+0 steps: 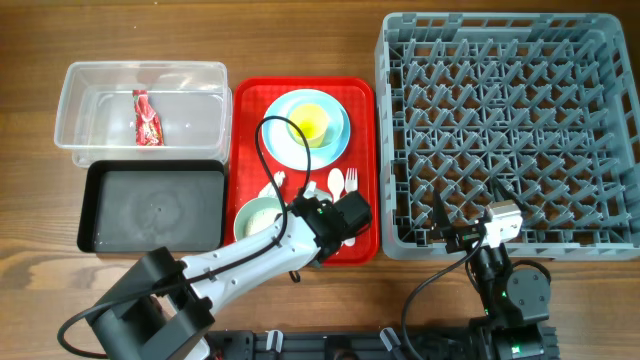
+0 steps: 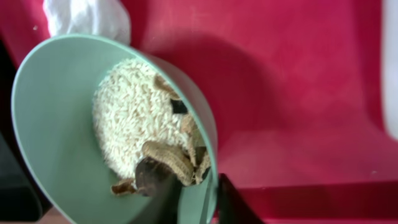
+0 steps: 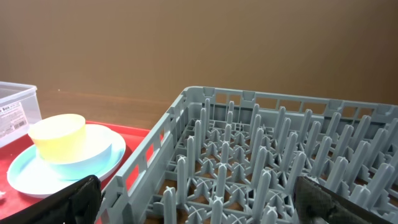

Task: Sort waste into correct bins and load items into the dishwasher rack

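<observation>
Left wrist view: pale mint round bowl [image 2: 56,124], white rice [image 2: 127,118] heaped, brown bits [image 2: 171,163] at 5 o'clock; left gripper [image 1: 348,220] cropped, grip unclear; right gripper [image 3: 199,205] fingers spread.

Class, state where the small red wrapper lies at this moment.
In the overhead view the red wrapper lies inside the clear tub at far left, beyond the black tub and left of the red tray.

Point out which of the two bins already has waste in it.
The clear plastic tub: a red wrapper lies on its floor. The shallow black tub right beside it shows no wrapper, paper or rice.
</observation>
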### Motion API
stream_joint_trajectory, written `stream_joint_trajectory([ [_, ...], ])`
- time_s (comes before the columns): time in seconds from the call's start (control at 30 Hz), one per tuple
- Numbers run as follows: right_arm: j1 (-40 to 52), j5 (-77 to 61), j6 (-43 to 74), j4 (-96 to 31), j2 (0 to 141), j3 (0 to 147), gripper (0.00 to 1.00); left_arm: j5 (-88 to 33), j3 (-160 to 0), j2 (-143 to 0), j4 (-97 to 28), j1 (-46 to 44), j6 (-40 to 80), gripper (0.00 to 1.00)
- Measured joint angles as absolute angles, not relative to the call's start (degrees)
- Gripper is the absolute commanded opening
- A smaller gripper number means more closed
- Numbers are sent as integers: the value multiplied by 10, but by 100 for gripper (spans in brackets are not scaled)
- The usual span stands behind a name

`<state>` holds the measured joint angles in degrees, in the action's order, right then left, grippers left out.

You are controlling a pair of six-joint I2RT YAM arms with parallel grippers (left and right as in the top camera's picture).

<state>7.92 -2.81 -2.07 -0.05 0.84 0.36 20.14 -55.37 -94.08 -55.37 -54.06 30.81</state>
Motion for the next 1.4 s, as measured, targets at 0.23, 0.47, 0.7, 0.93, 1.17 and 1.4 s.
stream_joint_trajectory([
  [0.23,79,-28,-21,-1,8,4,100,210,-554,-941,-564,-540,308,41],
  [0.47,79,-28,-21,-1,8,4,100,211,-582,-903,-591,-499,307,56],
  [0.7,79,-28,-21,-1,8,4,99,152,-605,-860,-550,-438,308,44],
  [0.93,79,-28,-21,-1,8,4,100,87,-605,-896,-531,-442,308,37],
  [1.17,79,-28,-21,-1,8,4,100,78,-605,-939,-531,-443,308,34],
  [1.4,79,-28,-21,-1,8,4,100,79,-604,-949,-521,-443,308,33],
])
